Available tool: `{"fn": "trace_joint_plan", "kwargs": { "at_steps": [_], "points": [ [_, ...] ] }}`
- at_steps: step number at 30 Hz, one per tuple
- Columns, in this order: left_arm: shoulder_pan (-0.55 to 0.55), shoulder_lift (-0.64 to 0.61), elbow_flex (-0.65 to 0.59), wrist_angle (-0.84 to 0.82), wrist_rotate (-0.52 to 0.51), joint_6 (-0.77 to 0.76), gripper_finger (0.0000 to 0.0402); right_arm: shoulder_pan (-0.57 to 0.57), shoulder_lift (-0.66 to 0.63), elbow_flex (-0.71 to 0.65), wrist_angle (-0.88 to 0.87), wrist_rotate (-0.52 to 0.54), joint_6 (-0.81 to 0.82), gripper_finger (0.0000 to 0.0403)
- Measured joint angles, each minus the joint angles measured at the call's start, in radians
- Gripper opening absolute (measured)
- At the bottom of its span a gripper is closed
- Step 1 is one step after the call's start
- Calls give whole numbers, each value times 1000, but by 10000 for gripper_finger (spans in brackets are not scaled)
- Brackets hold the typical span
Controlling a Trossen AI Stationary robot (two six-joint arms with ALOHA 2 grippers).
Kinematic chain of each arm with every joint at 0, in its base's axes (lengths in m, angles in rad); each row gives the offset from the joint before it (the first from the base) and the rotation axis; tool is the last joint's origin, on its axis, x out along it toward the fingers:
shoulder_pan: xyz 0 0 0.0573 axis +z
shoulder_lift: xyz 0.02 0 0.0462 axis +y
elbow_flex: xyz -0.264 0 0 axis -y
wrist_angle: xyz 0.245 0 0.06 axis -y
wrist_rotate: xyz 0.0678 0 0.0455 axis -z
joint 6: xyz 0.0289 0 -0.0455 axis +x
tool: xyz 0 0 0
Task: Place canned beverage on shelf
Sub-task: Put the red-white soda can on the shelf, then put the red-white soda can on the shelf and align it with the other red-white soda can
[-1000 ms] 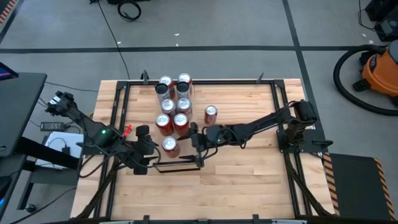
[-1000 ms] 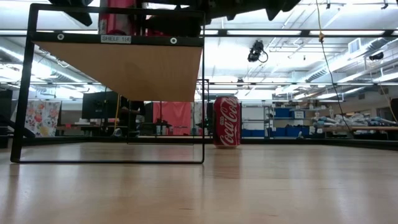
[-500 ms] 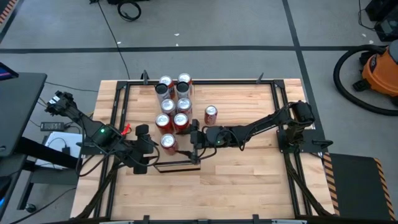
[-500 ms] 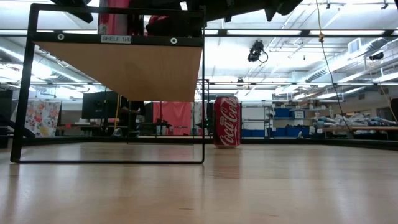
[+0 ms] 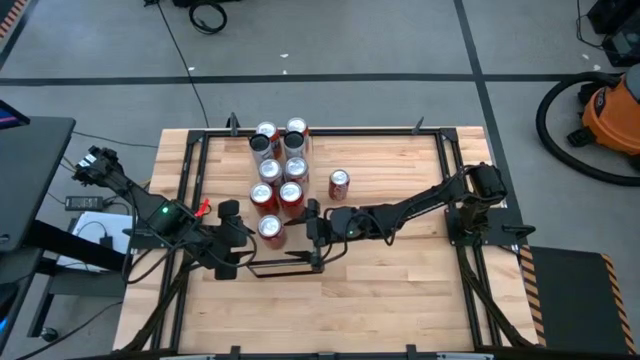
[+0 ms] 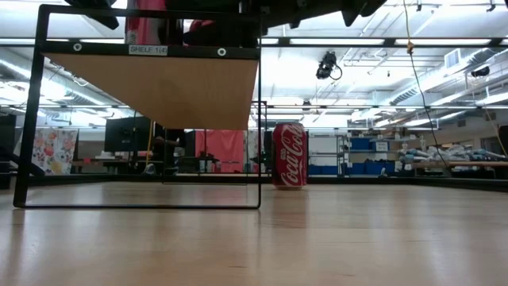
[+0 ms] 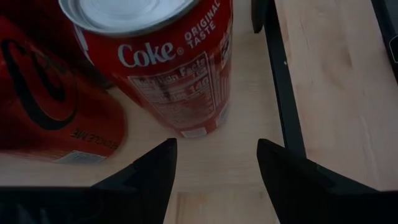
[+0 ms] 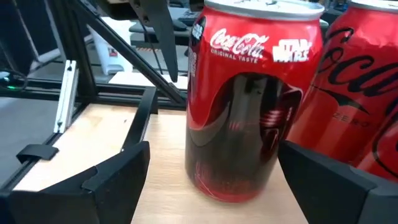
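Counter (image 5: 400, 270): slatted pale wood top inside a black frame.
Shelf (image 6: 167, 87): pale wood board in a black frame, raised above the counter, lying toward the counter's left half; in the low view it bears a white label on its front edge.
Can on shelf (image 5: 270, 229): red cola can, upright, at the shelf's near end, between the two hands; in the right wrist view (image 8: 252, 93) it stands right ahead of that hand, its base on the wood.
Other cans (image 5: 278, 165): a tight cluster of upright cans on the shelf, running toward the counter's far edge; most red, two dark-topped.
Lone can (image 5: 339, 183): red cola can, upright on the counter itself, just off the shelf's right side; seen beyond the shelf in the low view (image 6: 290, 155).
Left hand (image 5: 238, 240): just left of the can on shelf, fingers spread open, holding nothing; the can stands beyond the fingertips (image 7: 149, 171).
Right hand (image 5: 312, 222): just right of the same can, fingers wide apart, empty; the can sits between and beyond them, untouched.
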Motion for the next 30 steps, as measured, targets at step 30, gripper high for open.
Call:
{"fn": "trace_joint_plan", "kwargs": {
  "at_steps": [30],
  "points": [
    [-37, -31, -1, -143, -30, -53, 233, -18, -281, -27, -646, 141, -19, 364]
  ]
}}
